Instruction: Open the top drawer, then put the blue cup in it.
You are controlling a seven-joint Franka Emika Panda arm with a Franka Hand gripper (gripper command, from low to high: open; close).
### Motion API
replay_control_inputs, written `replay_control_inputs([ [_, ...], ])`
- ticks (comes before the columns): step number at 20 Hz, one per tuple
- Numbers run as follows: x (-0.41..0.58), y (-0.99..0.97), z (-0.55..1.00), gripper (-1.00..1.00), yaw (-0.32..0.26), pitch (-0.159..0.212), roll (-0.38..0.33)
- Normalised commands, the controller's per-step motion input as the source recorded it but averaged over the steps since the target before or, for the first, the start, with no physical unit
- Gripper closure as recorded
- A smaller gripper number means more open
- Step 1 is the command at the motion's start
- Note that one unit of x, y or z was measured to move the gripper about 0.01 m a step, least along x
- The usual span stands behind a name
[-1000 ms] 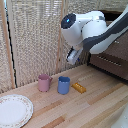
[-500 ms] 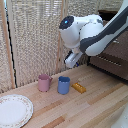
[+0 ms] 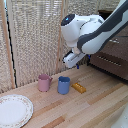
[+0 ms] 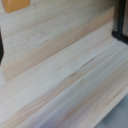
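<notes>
The blue cup [image 3: 63,85] stands upright on the wooden table [image 3: 95,107], between a pink mug [image 3: 44,82] and a small orange block [image 3: 78,88]. My gripper [image 3: 76,64] hangs above and just behind the cup and block, touching neither. In the wrist view its dark fingers [image 4: 120,22] sit at the picture's edges, open, with bare table [image 4: 65,70] between them and a corner of the orange block [image 4: 15,4] showing. The dark brown cabinet [image 3: 114,56] stands at the exterior view's right. Its top drawer is largely hidden behind my arm, and the fronts that show look shut.
A white plate [image 3: 14,110] lies near the table's front at the exterior view's left. A pale slatted screen [image 3: 35,40] stands behind the table. The cabinet's lower front carries a dark slotted strip [image 3: 107,61].
My gripper has sunk a little toward the blue cup. The cup, mug, block and plate have not moved.
</notes>
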Motion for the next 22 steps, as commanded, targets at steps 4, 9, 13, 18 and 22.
replay_control_inputs([
  [4,0.134,0.35,0.01,-1.00,-0.244,0.001,0.126],
  [9,0.247,0.38,-0.05,-1.00,-0.227,0.030,0.083],
  [13,0.372,0.36,-0.16,-1.00,-0.208,0.022,0.050],
  [18,0.475,0.39,-0.17,-1.00,-0.175,0.008,0.035],
  [22,0.489,0.39,-0.17,-1.00,-0.171,0.011,0.030],
])
